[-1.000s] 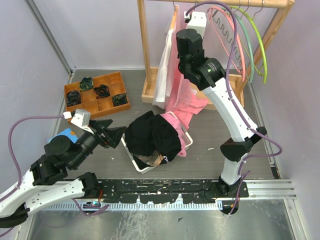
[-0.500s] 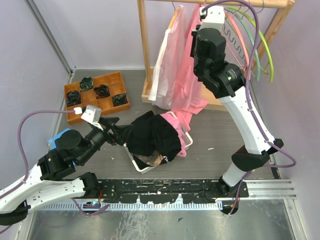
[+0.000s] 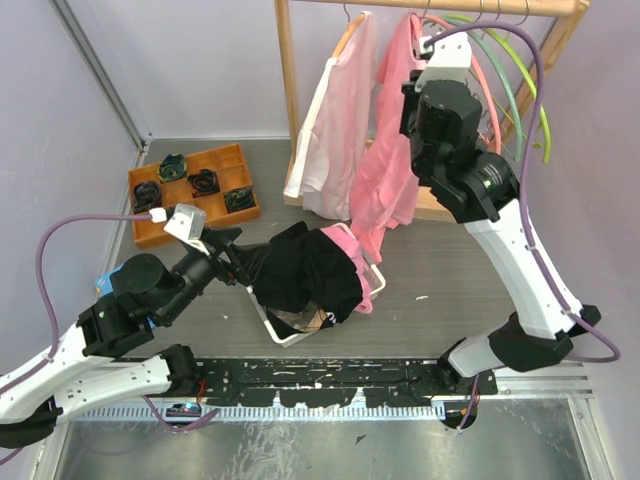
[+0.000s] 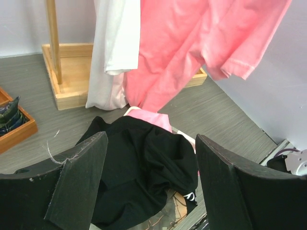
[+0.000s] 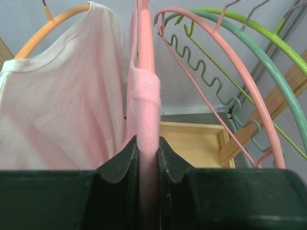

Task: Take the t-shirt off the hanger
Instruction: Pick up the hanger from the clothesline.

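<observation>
A pink t-shirt (image 3: 385, 170) hangs on a pink hanger (image 5: 145, 43) from the wooden rail. My right gripper (image 3: 428, 48) is up at the rail and shut on the shirt's shoulder fabric (image 5: 145, 105) over the hanger arm; in the right wrist view the right gripper (image 5: 147, 143) has its jaws pressed on the pink cloth. The shirt also shows in the left wrist view (image 4: 182, 43). My left gripper (image 3: 235, 262) is open and empty, high over the table beside the black garment (image 3: 305, 270), with both jaws wide apart in the left wrist view (image 4: 151, 139).
A pale pink shirt (image 3: 330, 120) hangs on an orange hanger (image 5: 53, 21) left of the pink one. Empty pink and green hangers (image 3: 520, 90) hang to the right. A white basket (image 3: 270, 325) holds clothes. An orange tray (image 3: 200, 212) sits far left. The rack post (image 3: 288, 90) stands behind.
My right gripper has moved right and up along the rail with the pink shirt, spreading it away from the pale shirt. My left gripper has moved right toward the basket.
</observation>
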